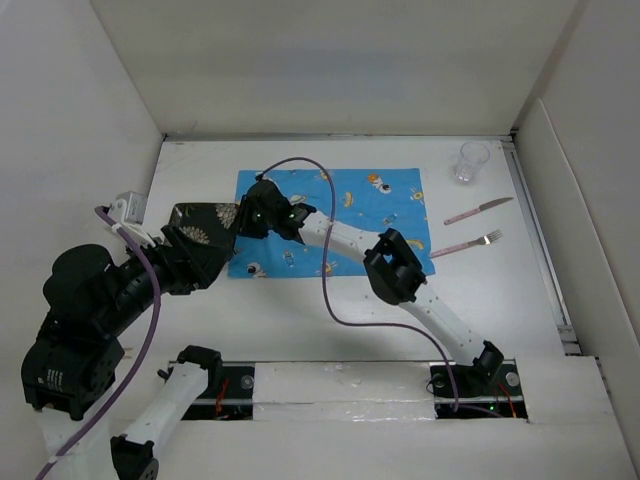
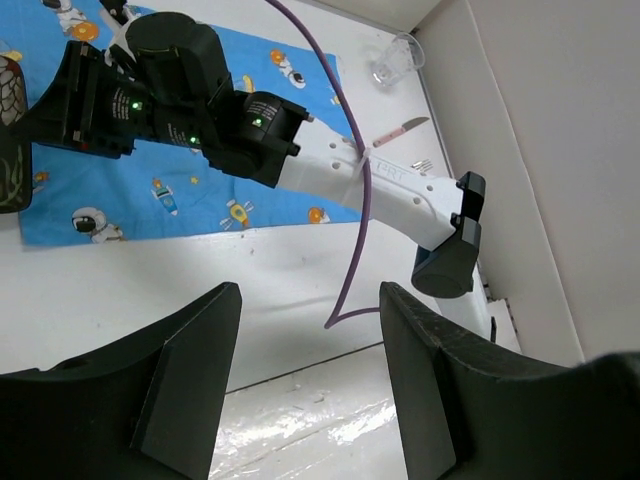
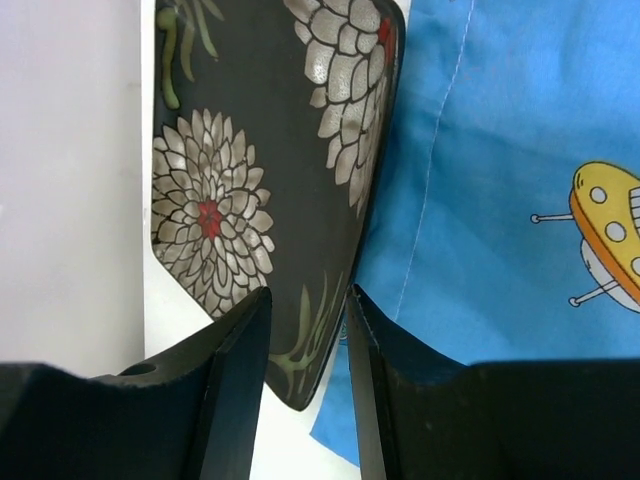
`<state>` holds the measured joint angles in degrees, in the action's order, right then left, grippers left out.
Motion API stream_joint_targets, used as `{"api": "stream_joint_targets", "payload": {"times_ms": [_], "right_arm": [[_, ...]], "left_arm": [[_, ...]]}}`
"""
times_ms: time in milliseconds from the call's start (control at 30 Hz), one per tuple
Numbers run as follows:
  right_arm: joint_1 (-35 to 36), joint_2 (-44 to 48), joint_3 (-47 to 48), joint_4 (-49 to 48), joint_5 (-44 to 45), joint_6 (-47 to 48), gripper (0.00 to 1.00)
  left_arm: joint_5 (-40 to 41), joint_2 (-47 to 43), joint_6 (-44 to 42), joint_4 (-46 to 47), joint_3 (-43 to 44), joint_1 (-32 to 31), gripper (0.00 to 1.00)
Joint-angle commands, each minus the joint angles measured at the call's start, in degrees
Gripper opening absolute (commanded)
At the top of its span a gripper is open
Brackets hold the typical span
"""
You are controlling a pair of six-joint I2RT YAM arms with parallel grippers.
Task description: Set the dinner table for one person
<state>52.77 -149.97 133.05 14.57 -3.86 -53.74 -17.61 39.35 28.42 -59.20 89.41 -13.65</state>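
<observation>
A black square plate (image 1: 205,232) with white and red flowers sits at the left edge of the blue cartoon mat (image 1: 340,220), on the white dinner table (image 1: 300,320). My right gripper (image 1: 256,214) reaches across the mat. In the right wrist view its jaws (image 3: 308,295) are closing on the plate's (image 3: 260,150) near rim, one finger over the plate, one over the mat (image 3: 500,120). My left gripper (image 1: 195,262) is raised high above the table; its jaws (image 2: 310,290) are open and empty.
A clear glass (image 1: 472,160) stands at the back right. A pink-handled knife (image 1: 478,210) and fork (image 1: 465,244) lie right of the mat. A small grey box (image 1: 128,207) sits at the far left. A purple cable (image 1: 325,270) loops over the mat. White walls enclose the table.
</observation>
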Motion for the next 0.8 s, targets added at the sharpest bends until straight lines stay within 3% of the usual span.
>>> {"api": "stream_joint_targets", "payload": {"times_ms": [0, 400, 600, 700, 767], "right_arm": [[1.45, -2.96, 2.3, -0.86, -0.8, -2.07, 0.4], [1.98, -6.21, 5.19, -4.55, -2.38, -5.68, 0.31], [1.98, -6.56, 2.48, -8.84, -3.61, -8.31, 0.36], [1.98, -6.21, 2.04, -10.52, -4.14, -9.37, 0.09], [1.98, -4.37, 1.51, -12.27, -4.05, -9.46, 0.0]], "left_arm": [[-0.68, -0.86, -0.92, 0.93, -0.81, 0.11, 0.55], [0.99, -1.65, -0.39, 0.66, -2.22, 0.11, 0.55], [1.96, -2.17, -0.74, 0.49, -2.92, 0.11, 0.55], [2.49, -2.18, -1.0, 0.4, -2.92, 0.11, 0.55], [3.45, -2.18, -1.0, 0.4, -2.22, 0.11, 0.55]]}}
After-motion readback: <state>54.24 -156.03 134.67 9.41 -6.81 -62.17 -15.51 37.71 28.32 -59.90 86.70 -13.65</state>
